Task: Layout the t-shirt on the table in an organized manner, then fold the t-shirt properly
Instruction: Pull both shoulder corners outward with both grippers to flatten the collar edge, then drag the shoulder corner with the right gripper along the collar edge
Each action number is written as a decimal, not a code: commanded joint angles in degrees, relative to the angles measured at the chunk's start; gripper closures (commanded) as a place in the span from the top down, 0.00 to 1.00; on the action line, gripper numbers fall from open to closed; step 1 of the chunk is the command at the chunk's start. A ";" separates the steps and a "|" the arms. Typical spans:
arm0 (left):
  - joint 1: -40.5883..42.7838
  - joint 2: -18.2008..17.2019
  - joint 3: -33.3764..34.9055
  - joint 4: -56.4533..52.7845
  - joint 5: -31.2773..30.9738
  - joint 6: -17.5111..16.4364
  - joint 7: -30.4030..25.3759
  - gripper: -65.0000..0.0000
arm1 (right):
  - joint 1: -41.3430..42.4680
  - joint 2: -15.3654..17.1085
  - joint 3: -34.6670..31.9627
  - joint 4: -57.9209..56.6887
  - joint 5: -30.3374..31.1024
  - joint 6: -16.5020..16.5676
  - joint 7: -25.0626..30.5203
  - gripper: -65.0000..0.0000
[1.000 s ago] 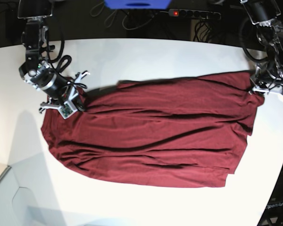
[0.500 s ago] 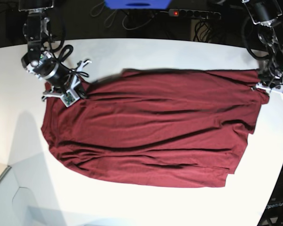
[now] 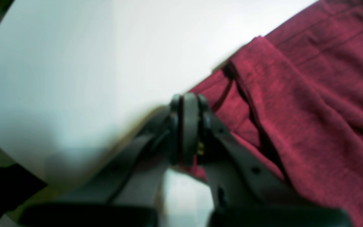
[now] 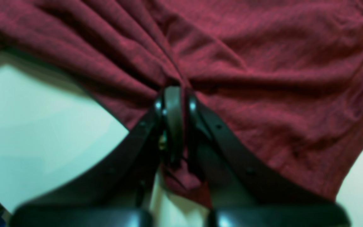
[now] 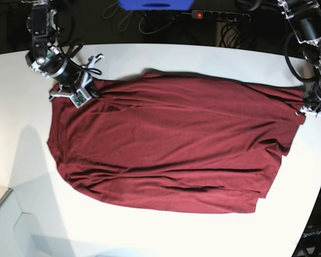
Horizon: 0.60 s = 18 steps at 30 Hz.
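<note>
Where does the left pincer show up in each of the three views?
Base: the left pincer sits at the far right edge, shut on the t-shirt corner.
Left wrist: left pincer at lower centre, jaws together, cloth to its right.
Right wrist: not in it; that is the right pincer.
Shared landmark: the t-shirt on the white table.

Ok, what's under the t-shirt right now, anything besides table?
Only the white table shows around the t-shirt, which lies spread flat, pinched at its far corners by the right gripper and left gripper. Anything beneath the cloth is covered; no bulge suggests an object.
</note>
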 commanded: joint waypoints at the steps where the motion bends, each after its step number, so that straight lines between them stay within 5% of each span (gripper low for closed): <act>1: -0.59 -1.32 -0.24 1.25 0.46 0.49 -0.91 0.00 | -0.25 0.65 0.23 1.20 0.65 -0.03 1.15 0.00; 18: 7.24 -0.97 -0.33 9.60 0.37 0.49 -0.83 0.00 | -4.03 2.76 0.41 6.03 0.65 -0.03 1.15 0.00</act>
